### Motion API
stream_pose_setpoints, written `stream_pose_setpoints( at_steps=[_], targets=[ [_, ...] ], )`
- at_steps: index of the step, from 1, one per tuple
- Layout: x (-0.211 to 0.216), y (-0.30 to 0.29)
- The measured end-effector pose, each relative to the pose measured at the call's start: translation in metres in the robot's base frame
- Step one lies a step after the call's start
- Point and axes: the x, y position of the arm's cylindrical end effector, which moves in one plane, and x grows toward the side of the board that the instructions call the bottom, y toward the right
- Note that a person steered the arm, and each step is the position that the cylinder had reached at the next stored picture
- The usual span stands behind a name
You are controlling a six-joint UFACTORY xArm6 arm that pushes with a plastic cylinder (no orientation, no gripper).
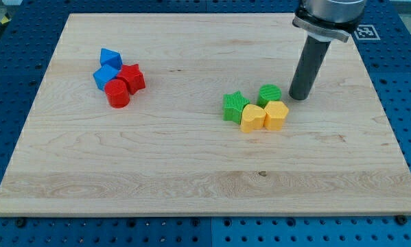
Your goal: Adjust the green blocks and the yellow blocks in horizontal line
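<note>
A green star block (234, 106) and a green round block (269, 94) sit right of the board's middle. Two yellow blocks lie just below them: a heart-like one (252, 118) and a blocky one (276, 115), side by side and touching. The four form a tight cluster. My tip (299, 97) rests on the board just right of the green round block, a small gap apart from it.
On the left of the wooden board (191, 178) a second cluster holds two blue blocks (108, 67), a red star (132, 77) and a red cylinder (116, 93). A blue pegboard surrounds the board.
</note>
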Motion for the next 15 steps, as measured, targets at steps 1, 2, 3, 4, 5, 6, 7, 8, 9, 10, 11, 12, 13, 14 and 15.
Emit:
stream_pose_setpoints(
  at_steps=[1, 2, 3, 4, 5, 6, 7, 8, 9, 10, 11, 12, 13, 14, 15],
  targets=[
    [0.000, -0.022],
    [0.000, -0.039],
    [0.000, -0.045],
    [0.000, -0.046],
    [0.000, -0.055],
    [0.000, -0.068],
    [0.000, -0.079],
    [0.012, -0.092],
    [0.030, -0.099],
    [0.027, -0.099],
    [0.013, -0.099],
    [0.012, -0.100],
    [0.013, -0.112],
    [0.018, -0.132],
    [0.040, -0.134]
  ],
)
